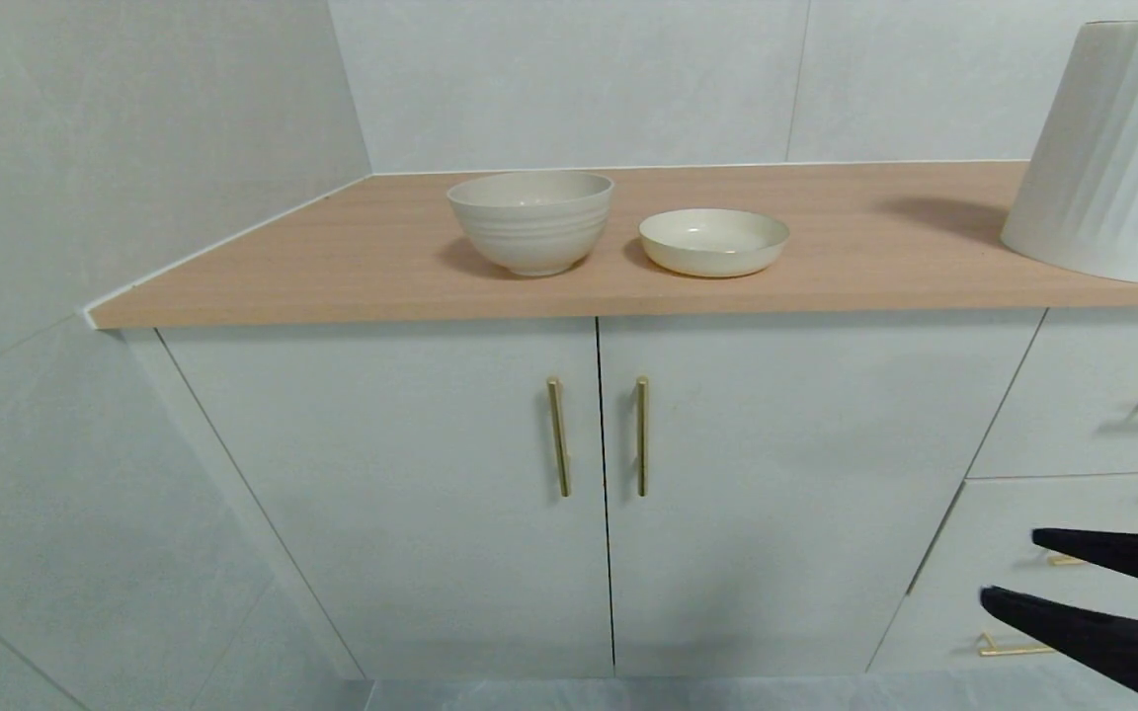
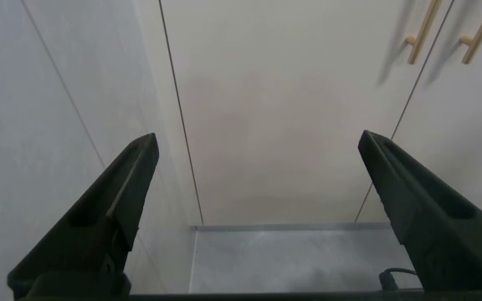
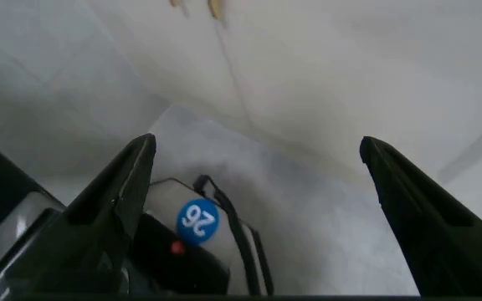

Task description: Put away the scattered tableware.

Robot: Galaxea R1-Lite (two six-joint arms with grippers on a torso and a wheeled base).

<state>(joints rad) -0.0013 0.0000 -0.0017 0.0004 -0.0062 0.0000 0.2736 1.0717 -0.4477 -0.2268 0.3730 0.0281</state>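
The wooden table (image 1: 875, 267) runs across the head view, above a pale double-door cabinet (image 1: 381, 474) whose two doors are shut. At the table's 3 o'clock end stands a tall white ribbed container (image 1: 1112, 148). The tableware lies near the middle. A deep ribbed bowl (image 1: 531, 219) sits upright, and a shallow cream dish (image 1: 714, 240) is just beside it at its 3 o'clock, the two apart.

The right claw (image 1: 1011, 566) hangs low at the view's 4 o'clock in front of the drawer fronts, with its jaws spread and nothing between them. From it, the dish lies toward 11 o'clock and the bowl toward 10 o'clock, both well apart from it and higher. The left claw (image 2: 255, 142) is also wide open and empty, facing the lower part of the cabinet. Two brass handles (image 1: 558, 436) flank the door seam.

Nothing is put away yet, and the step in hand looks like gaining access to storage. To do it well, one open claw should be brought level with a handle, closed squarely across the bar and pulled along the door's arc. Lifting either dish first would leave it nowhere to go.
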